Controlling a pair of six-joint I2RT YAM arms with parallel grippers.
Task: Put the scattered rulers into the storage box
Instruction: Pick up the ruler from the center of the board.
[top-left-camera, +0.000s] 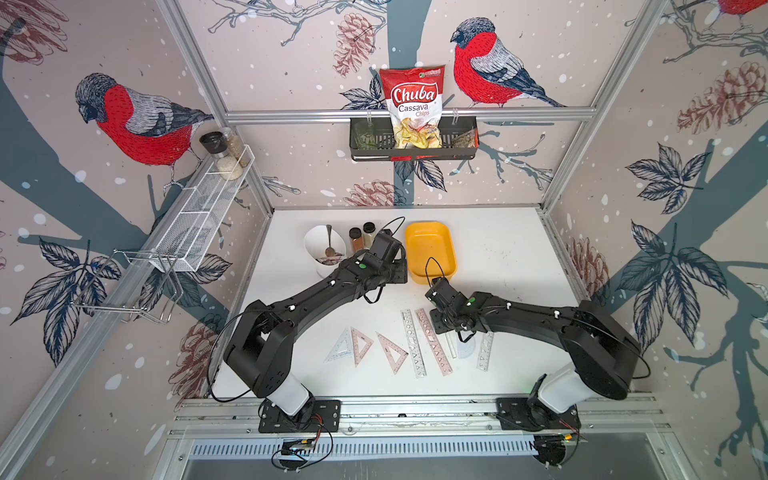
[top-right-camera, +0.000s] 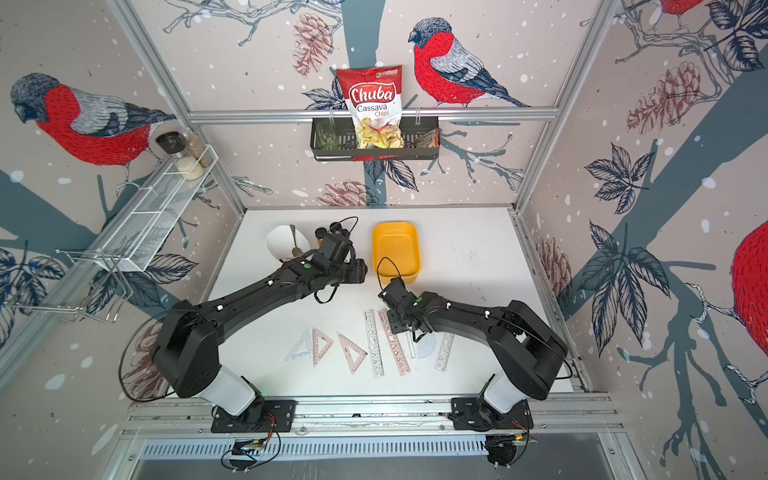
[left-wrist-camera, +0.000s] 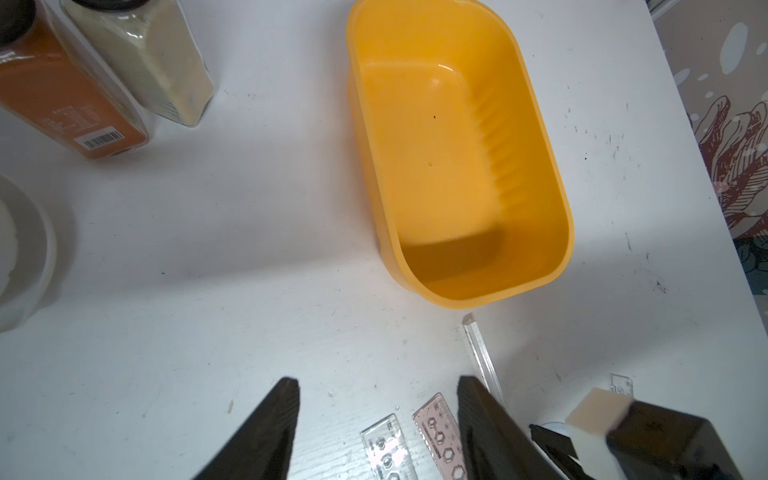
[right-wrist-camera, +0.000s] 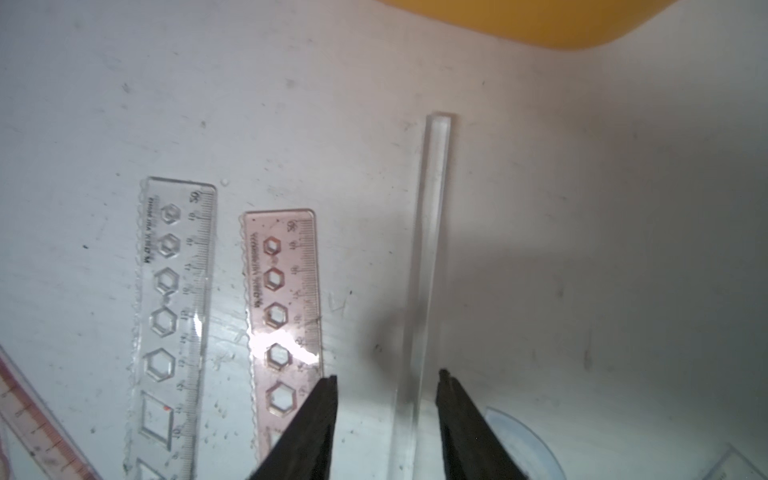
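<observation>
Right wrist view: the right gripper (right-wrist-camera: 386, 415) is seen low over the table (right-wrist-camera: 582, 249), its jaws spread and set astride the strip (right-wrist-camera: 432, 249). A gap is left on either side, so nothing is pinched yet. Left of the strip, the pink ruler (right-wrist-camera: 286, 311) and the clear ruler (right-wrist-camera: 174, 311) are laid flat, side by side but apart. A curved edge of the protractor (right-wrist-camera: 523, 440) is caught on the right. In both top views the whole row is shown on the near half of the table. A clear set square (top-left-camera: 340, 349) and two pink set squares (top-left-camera: 361, 345) are spread at the left end, and a short ruler (top-left-camera: 485, 351) is placed at the right end. The box (top-left-camera: 430, 249) is set beyond the row at mid-table, with all the pieces lying outside it. In the left wrist view the left gripper (left-wrist-camera: 378, 415) is held just left of the box's near end, jaws parted wide with the ends of two rulers seen between them. A bowl (top-left-camera: 322, 249) and spice jars (top-left-camera: 361, 237) are stood further left.
</observation>
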